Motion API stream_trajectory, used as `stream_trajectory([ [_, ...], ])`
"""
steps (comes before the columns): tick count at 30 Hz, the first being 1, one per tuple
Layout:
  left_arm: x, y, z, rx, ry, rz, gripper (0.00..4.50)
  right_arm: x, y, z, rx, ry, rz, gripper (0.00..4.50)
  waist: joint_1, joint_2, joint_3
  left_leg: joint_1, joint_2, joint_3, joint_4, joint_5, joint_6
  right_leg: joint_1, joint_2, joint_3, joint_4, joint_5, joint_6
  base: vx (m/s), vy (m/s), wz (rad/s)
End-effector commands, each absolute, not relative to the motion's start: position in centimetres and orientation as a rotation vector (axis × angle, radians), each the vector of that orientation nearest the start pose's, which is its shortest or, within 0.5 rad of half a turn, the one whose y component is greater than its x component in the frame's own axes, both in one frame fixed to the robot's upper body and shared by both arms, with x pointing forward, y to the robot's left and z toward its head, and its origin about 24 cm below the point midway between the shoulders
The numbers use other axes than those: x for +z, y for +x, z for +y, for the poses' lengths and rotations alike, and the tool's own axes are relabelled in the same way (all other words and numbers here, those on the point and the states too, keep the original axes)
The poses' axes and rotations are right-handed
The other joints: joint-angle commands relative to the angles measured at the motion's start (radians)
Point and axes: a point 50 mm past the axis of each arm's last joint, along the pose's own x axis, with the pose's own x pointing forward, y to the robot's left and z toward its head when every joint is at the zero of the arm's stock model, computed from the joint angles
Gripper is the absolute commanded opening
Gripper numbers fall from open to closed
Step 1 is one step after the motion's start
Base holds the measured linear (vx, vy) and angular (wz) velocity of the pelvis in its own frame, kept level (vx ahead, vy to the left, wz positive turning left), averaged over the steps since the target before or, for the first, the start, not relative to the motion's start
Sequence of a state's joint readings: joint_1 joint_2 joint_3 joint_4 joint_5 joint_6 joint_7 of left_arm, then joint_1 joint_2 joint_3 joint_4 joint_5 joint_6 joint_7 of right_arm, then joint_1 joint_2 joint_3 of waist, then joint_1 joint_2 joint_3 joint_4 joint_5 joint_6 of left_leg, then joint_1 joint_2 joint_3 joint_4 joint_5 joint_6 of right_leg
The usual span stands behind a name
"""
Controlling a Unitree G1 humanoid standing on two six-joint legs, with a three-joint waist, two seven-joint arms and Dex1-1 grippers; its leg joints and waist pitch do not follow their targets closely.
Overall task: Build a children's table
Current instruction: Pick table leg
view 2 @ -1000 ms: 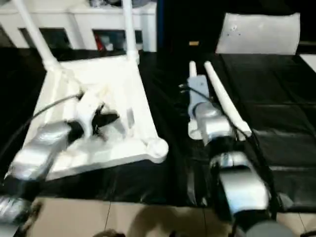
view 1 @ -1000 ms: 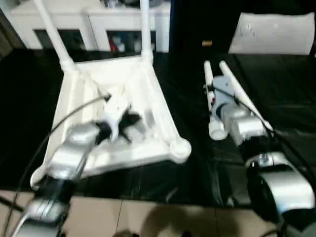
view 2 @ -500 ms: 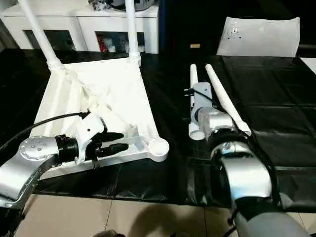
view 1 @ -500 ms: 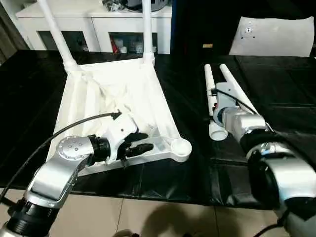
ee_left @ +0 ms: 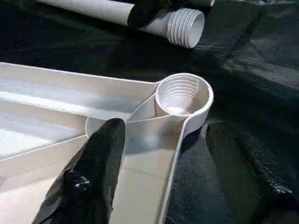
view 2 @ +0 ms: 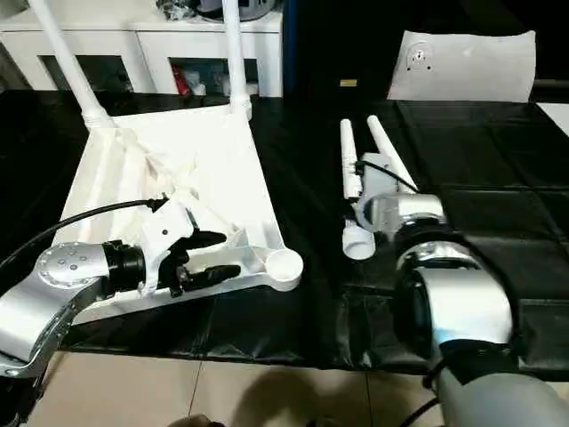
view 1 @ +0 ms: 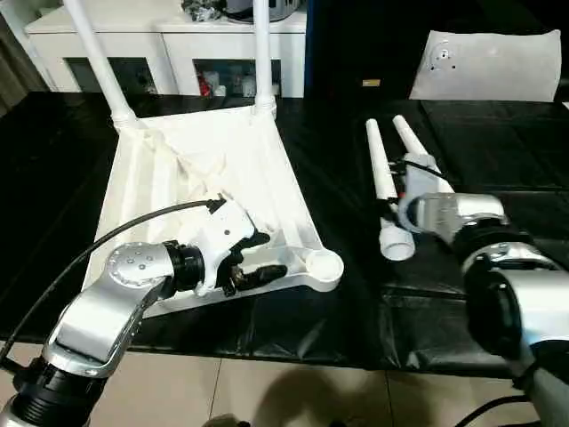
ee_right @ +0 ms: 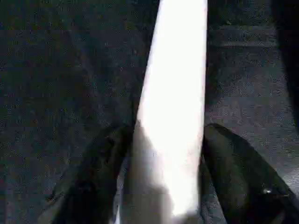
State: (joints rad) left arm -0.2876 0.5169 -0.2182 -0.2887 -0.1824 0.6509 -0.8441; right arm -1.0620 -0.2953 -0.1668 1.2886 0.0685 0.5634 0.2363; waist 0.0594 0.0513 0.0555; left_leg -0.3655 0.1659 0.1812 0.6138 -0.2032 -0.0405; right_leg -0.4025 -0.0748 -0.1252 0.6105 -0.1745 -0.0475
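Left pincer [view 1: 258, 258] is hanging released over the tabletop's [view 1: 178, 169] near corner socket [ee_left: 183, 95], right pincer [ee_right: 163, 186] is straddling a leg [ee_right: 175, 102] on the bench [view 1: 498, 142], grip unclear.

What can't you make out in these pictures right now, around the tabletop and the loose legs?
- Right gripper: head views hide part of its fingers; in the right wrist view its fingers flank a loose leg, contact unclear.
- Two upright legs: tops cut off by the head views' upper edge.
- Tabletop: the near-left corner is hidden by the left arm.
- Cabinet contents: too small.
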Motion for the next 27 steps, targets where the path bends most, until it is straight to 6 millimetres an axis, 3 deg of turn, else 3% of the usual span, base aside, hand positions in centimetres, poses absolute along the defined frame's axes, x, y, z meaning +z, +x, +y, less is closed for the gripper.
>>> stream_trajectory([
  [1,11.3,26.3,13.2,-1.063,0.356,0.317,3.42,5.6,37.5,-19.4,0.115,0.067,0.848,2.47,0.001,0.013,-0.064,0.006,0.061,-0.03,-0.066,-0.245,0.009,0.056,-0.083,0.064,-0.078,-0.306,-0.185,0.0,0.0,0.0],
  [7,11.6,26.5,13.0,-1.074,0.349,0.306,3.84,5.4,37.2,-20.1,0.128,0.112,0.856,2.03,0.0,0.01,-0.066,0.004,0.06,-0.029,-0.063,-0.236,0.016,0.058,-0.082,0.064,-0.077,-0.285,-0.193,0.0,0.0,0.0],
  [14,11.5,27.4,12.9,-0.97,0.282,0.251,4.35,5.9,37.6,-19.8,0.165,0.263,0.783,1.85,-0.005,0.014,-0.066,0.004,0.059,-0.029,-0.062,-0.246,0.02,0.057,-0.079,0.06,-0.082,-0.304,-0.182,0.0,0.0,0.0],
  [17,11.8,28.6,12.8,-0.857,0.234,0.182,4.5,7.9,38.5,-19.5,0.206,0.479,0.632,1.84,-0.004,0.012,-0.07,0.003,0.058,-0.028,-0.059,-0.225,0.034,0.061,-0.08,0.06,-0.087,-0.294,-0.17,0.0,0.0,0.0],
  [18,12.0,28.9,12.8,-0.83,0.217,0.164,4.5,8.6,38.8,-19.2,0.249,0.54,0.573,1.84,-0.003,0.006,-0.073,0.0,0.058,-0.029,-0.058,-0.203,0.042,0.063,-0.08,0.058,-0.082,-0.279,-0.173,0.0,0.0,0.0],
  [20,12.3,29.4,12.6,-0.801,0.192,0.143,4.5,9.6,39.1,-19.0,0.314,0.609,0.5,1.84,0.0,0.007,-0.074,-0.003,0.056,-0.026,-0.055,-0.178,0.062,0.062,-0.079,0.056,-0.082,-0.27,-0.173,0.0,0.0,0.0],
  [21,12.5,29.6,12.5,-0.79,0.181,0.127,4.5,9.9,39.2,-19.0,0.32,0.614,0.48,1.84,0.0,0.008,-0.074,-0.003,0.056,-0.026,-0.054,-0.174,0.068,0.063,-0.078,0.056,-0.082,-0.269,-0.173,0.0,0.0,0.0],
  [23,13.3,30.4,12.2,-0.739,0.138,0.069,4.5,11.0,39.4,-19.0,0.35,0.569,0.274,1.84,0.006,0.005,-0.072,-0.006,0.056,-0.022,-0.052,-0.143,0.089,0.058,-0.08,0.056,-0.088,-0.269,-0.152,0.0,0.0,0.0],
  [24,13.7,30.7,12.0,-0.716,0.118,0.046,4.5,11.3,39.3,-18.9,0.365,0.533,0.204,1.84,0.009,0.001,-0.078,-0.005,0.059,-0.025,-0.052,-0.12,0.093,0.06,-0.083,0.057,-0.081,-0.246,-0.146,0.0,0.0,0.0],
  [27,14.5,31.5,11.7,-0.671,0.081,-0.003,4.5,11.4,38.7,-18.3,0.409,0.554,0.173,1.84,0.009,0.003,-0.08,-0.004,0.061,-0.029,-0.053,-0.088,0.105,0.061,-0.081,0.057,-0.076,-0.208,-0.159,0.0,0.0,0.0],
])
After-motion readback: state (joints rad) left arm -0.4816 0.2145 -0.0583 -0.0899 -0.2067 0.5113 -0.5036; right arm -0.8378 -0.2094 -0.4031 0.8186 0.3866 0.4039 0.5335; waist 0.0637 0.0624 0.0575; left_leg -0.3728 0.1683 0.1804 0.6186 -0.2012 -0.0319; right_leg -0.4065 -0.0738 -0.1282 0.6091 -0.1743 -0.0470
